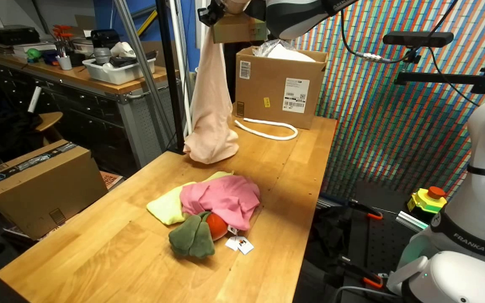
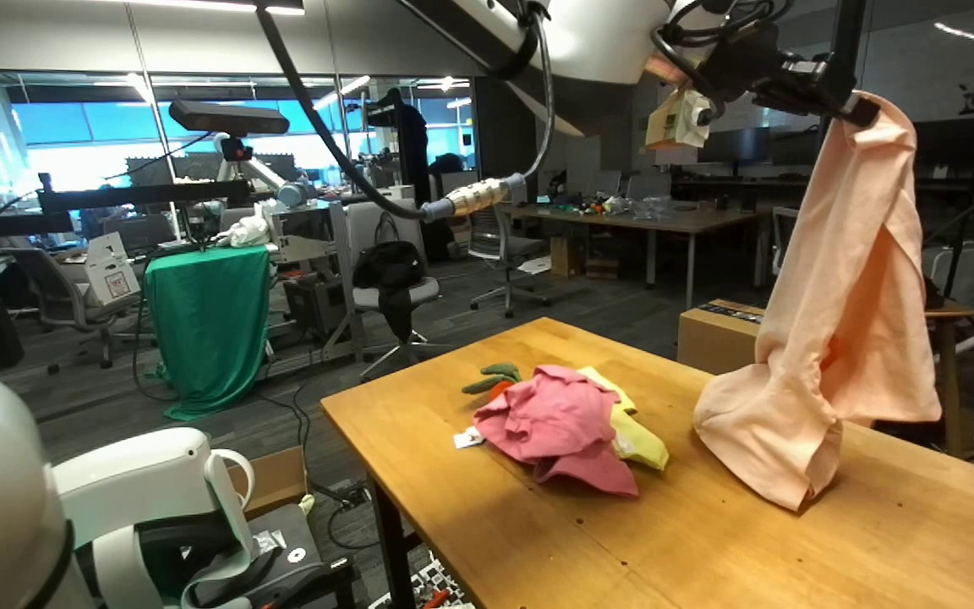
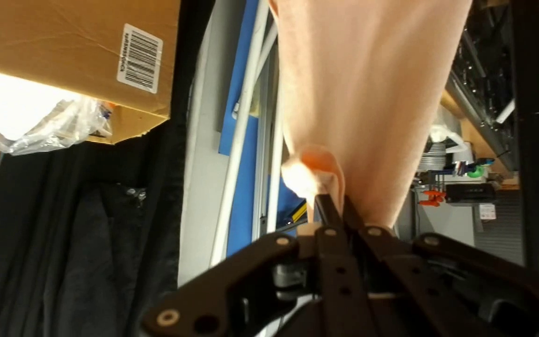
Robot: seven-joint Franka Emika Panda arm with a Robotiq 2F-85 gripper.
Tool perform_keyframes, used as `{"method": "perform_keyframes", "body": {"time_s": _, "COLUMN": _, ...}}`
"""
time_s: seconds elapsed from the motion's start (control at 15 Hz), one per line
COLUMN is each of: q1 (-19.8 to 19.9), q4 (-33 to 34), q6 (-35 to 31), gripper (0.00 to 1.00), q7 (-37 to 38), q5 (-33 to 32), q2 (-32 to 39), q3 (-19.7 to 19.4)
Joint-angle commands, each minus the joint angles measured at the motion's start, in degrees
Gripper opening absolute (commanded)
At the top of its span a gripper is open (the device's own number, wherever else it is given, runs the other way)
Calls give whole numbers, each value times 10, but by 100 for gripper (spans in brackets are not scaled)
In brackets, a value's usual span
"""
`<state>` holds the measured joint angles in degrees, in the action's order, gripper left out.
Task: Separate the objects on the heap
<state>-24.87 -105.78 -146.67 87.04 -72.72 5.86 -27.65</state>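
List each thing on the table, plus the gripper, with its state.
Gripper: shut on the peach cloth.
Peach cloth: hanging, lower end apparently resting on the table.
Pink cloth: crumpled, partly over the yellow cloth.
Yellow cloth: partly covered.
Red-and-green plush: at the pink cloth's edge.
White tags: lying on the table.
White cord: bent into a U.
Cardboard box: open on top.

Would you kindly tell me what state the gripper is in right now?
Gripper: closed, holding the peach cloth by its upper end.

"FRANKA EMIKA" on robot arm, illegible labels on box
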Motion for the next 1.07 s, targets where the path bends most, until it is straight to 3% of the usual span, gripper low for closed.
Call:
{"method": "perform_keyframes", "body": {"time_s": 0.0, "q1": 105, "q4": -2, "q6": 40, "gripper": 3, "q7": 37, "q5": -33, "q2": -25, "q3": 102}}
{"method": "perform_keyframes", "body": {"time_s": 0.4, "q1": 207, "q4": -16, "q6": 25, "gripper": 3, "q7": 14, "q5": -8, "q2": -24, "q3": 186}}
{"method": "perform_keyframes", "body": {"time_s": 1.0, "q1": 251, "q4": -50, "q6": -50, "gripper": 3, "q7": -54, "q5": 89, "q2": 15, "q3": 228}}
